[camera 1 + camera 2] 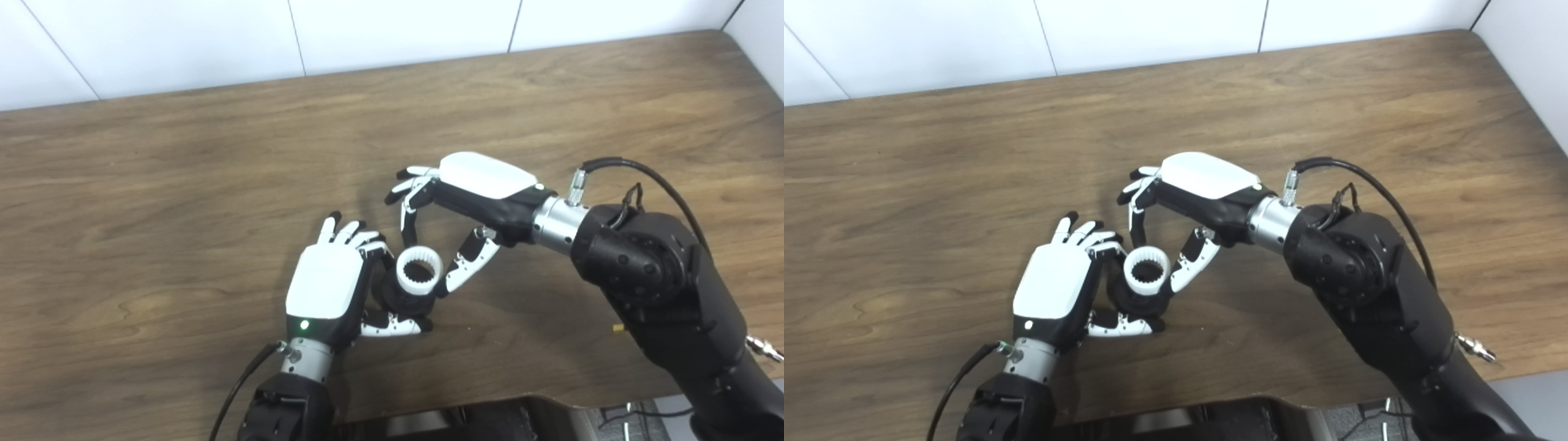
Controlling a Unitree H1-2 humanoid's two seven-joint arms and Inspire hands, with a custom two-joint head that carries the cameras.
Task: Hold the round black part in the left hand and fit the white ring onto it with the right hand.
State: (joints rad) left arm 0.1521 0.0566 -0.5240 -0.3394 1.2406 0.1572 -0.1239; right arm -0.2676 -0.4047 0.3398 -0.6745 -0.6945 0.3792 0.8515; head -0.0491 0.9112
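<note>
The scene is evenly and brightly lit from above, with no harsh contrast. Soft, short shadows are cast on the tabletop [184, 184] just beside the left hand [324, 285] and under the right hand [484, 184]. Mild glare is seen on the white shells of both hands, where detail is washed out. Fine detail is slightly softened throughout. The tabletop's far edge is seen slightly bowed.
</note>
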